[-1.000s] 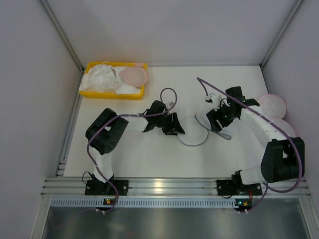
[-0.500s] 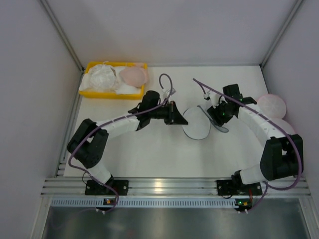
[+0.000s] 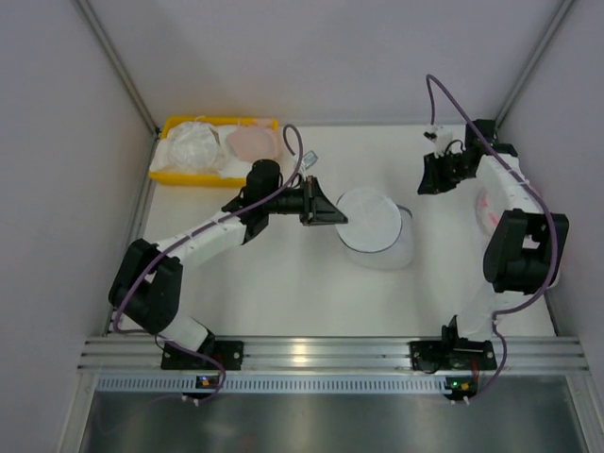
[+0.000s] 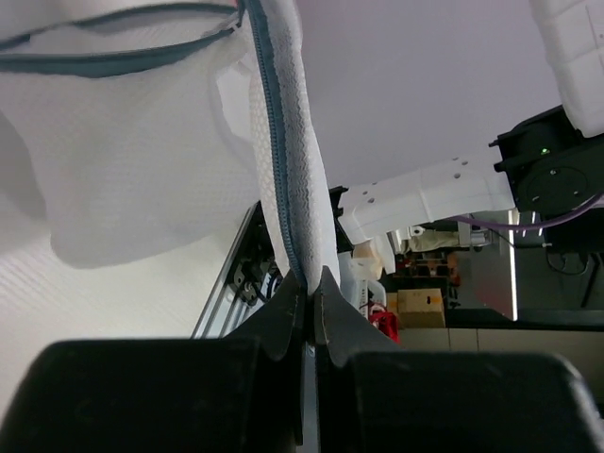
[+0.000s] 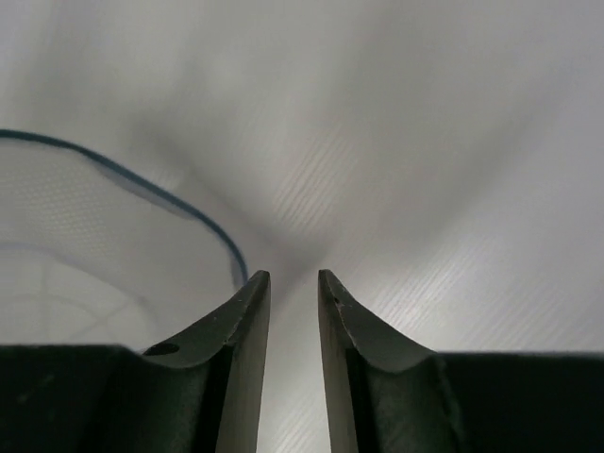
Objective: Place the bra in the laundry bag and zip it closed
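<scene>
The lifted laundry bag (image 3: 370,225) stands mid-table between the left gripper (image 3: 333,210) and the right gripper (image 3: 425,176), blocking a straight pass. Bare table (image 3: 283,283) lies before it; a yellow tray (image 3: 209,180) fills the rear-left corner.

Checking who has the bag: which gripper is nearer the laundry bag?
Left. The left gripper pinches the laundry bag at its zipper rim; the right gripper hangs apart, to its right.

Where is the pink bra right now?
In the top view, the bra lies in the yellow bin at the far left corner of the table. It is at the bin's right end, next to the white garments.
</scene>
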